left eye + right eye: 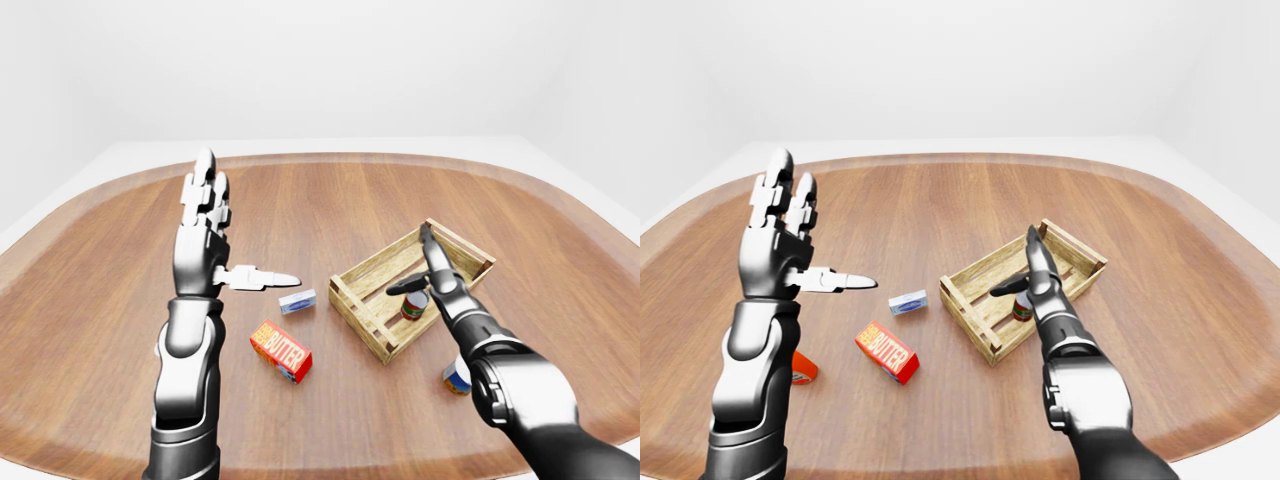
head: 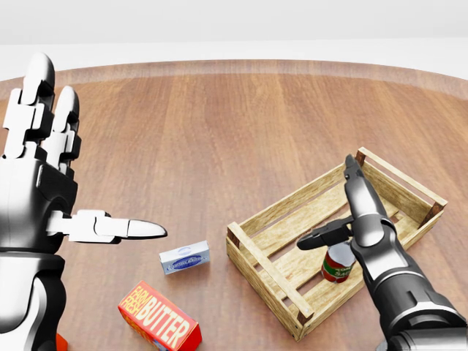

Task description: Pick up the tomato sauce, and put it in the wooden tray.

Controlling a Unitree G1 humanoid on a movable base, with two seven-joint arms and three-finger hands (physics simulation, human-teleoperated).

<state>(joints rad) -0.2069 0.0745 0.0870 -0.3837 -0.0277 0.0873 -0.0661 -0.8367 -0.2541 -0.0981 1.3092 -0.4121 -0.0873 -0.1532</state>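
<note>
Looks like the main part of this one is basically done. The tomato sauce can (image 2: 338, 263) is standing upright inside the wooden tray (image 2: 259, 224), on the slats near the tray's lower end in the head view. The right hand (image 2: 355, 219) is right above it with its fingers stretched out straight and the thumb sticking off to the left, so nothing is closed around the can. From the head view I can't say for sure whether the palm is brushing the top of the can or just hanging over it, but it's clearly not a grip.

The left hand (image 2: 44, 175) is held up on the left side of the view, fingers spread and pointing up, thumb jutting sideways, holding nothing and well apart from the tray.

Other stuff on the round wooden table (image 1: 320, 190): a red butter box (image 2: 159, 317) and a small blue-and-white packet (image 2: 184, 257), both to the left of the tray. The left-eye view also shows another small can (image 1: 457, 376) sitting on the table outside the tray, mostly hidden behind the right forearm, and the right-eye view catches a bit of something red (image 1: 803, 369) by the left arm, can't tell what it is.

So my read: sauce is in the tray, hand let go, and all that's left is pulling the right arm clear without knocking the can over
</note>
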